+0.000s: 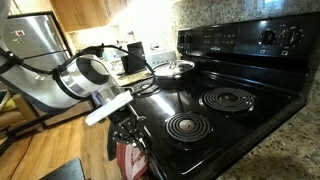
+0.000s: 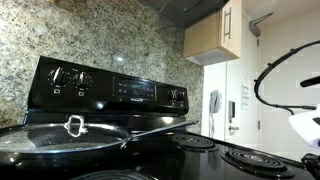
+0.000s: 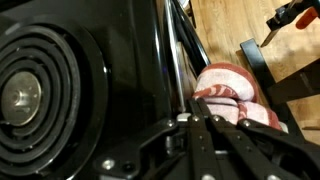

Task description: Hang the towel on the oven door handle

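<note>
My gripper (image 3: pixel 205 122) was at the red towel (image 3: pixel 236 88) beside the oven door handle (image 3: pixel 186 45); I couldn't tell if it pinched.

wall (image 2: pixel 100 35): speckled granite | floor (image 1: pixel 45 145): light wood planks | cabinet (image 2: pixel 210 30): pale wood | fridge (image 1: pixel 40 35): steel | possibly wall phone (image 2: pixel 214 101)

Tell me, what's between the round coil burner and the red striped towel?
In the wrist view: the stove's glossy black front edge and the slim dark oven door handle, running between coil burner and brick-red striped towel.
</note>
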Controlling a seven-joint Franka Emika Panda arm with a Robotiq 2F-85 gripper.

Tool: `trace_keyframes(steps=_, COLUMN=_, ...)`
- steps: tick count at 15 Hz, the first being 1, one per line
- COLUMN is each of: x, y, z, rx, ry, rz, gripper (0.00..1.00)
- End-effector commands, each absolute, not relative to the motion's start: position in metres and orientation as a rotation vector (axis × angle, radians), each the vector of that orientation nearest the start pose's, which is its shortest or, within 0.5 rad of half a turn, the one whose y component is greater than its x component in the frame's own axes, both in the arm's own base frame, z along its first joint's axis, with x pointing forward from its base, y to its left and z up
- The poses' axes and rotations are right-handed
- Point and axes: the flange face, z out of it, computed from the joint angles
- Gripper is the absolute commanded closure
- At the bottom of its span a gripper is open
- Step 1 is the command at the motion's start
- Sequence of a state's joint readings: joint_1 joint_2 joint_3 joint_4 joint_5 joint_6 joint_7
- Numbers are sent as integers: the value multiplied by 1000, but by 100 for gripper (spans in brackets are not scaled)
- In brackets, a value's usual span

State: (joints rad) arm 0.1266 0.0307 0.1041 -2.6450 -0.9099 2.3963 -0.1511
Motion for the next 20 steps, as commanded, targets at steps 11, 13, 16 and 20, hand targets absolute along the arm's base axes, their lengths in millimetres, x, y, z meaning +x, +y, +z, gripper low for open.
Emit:
trace_keyframes(steps=11, x=384, y=66, z=207, rx=2204, ry=1344, rz=-321, gripper=99)
trace_keyframes(steps=13, x=384, y=66, z=207, rx=2204, ry=1344, rz=-321, gripper=99)
trace_keyframes(steps=16, x=384, y=66, z=207, rx=2204, ry=1344, rz=-321, gripper=99)
trace_keyframes(steps=20, x=384, y=63, z=207, rx=2215, ry=1354, rz=-322, gripper=66)
